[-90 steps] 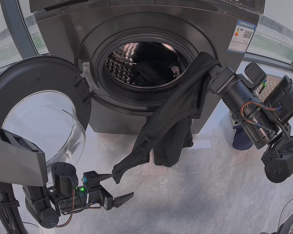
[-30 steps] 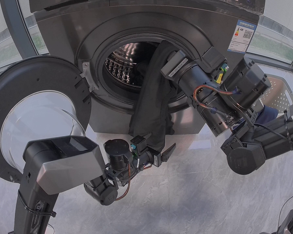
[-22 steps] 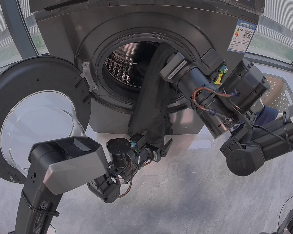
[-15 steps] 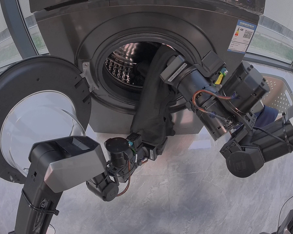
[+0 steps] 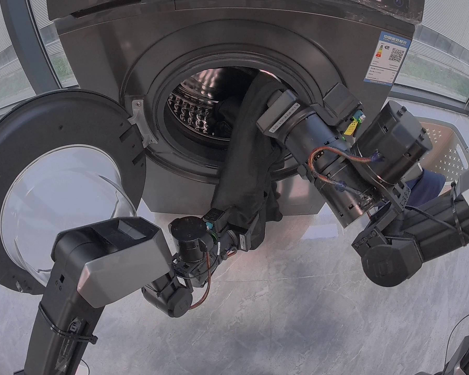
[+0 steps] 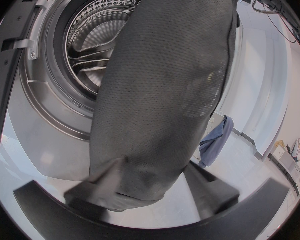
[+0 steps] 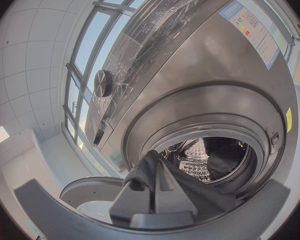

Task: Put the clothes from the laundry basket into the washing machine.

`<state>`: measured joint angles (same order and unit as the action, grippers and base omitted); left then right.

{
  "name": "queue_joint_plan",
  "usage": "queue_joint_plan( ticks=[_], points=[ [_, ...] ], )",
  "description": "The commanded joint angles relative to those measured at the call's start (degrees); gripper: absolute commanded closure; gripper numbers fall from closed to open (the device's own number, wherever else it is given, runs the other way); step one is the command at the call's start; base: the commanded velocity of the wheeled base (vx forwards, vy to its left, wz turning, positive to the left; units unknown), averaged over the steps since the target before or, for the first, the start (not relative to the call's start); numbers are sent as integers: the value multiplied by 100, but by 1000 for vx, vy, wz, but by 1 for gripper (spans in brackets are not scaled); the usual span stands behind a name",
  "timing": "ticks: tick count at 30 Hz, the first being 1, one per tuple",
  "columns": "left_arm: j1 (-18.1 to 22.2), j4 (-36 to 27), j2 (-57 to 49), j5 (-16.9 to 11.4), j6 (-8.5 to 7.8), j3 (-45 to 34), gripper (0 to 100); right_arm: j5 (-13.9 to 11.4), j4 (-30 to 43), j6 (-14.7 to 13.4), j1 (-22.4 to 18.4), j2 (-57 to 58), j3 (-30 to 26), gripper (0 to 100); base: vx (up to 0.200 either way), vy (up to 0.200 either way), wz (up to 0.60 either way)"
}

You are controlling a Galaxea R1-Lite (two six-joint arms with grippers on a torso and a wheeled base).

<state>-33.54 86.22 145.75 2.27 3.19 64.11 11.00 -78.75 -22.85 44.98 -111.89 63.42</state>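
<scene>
A long black garment (image 5: pixel 247 167) hangs from the washing machine's opening (image 5: pixel 203 110) down over the lip toward the floor. My right gripper (image 7: pixel 155 170) is shut on its upper end, at the right side of the opening. My left gripper (image 5: pixel 250 233) is low in front of the machine, open, with the garment's lower end (image 6: pixel 156 117) hanging between its fingers (image 6: pixel 208 187). More dark clothes (image 7: pixel 223 160) lie inside the drum. The laundry basket (image 5: pixel 451 147) stands to the right with a blue garment (image 5: pixel 427 183) over its edge.
The round washer door (image 5: pixel 62 183) stands swung open on the left, near my left arm. The pale floor (image 5: pixel 297 313) in front of the machine is bare. Windows run behind and beside the machine.
My right gripper carried the black garment from the right of the door into the opening. My left gripper moved across to the garment's lower end, which now hangs between its fingers.
</scene>
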Motion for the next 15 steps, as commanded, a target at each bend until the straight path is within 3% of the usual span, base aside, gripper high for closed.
queue_joint_plan(
  ticks=[1,8,15],
  points=[
    [5,17,59,2,6,40,100,-1,-61,8,-7,18,-110,100,0,0,0],
    [49,44,-574,28,23,-434,100,-1,-202,8,-227,158,-462,100,0,0,0],
    [58,184,-1963,-192,32,-2157,100,-106,-228,-27,-508,844,-1376,100,0,0,0]
  ],
)
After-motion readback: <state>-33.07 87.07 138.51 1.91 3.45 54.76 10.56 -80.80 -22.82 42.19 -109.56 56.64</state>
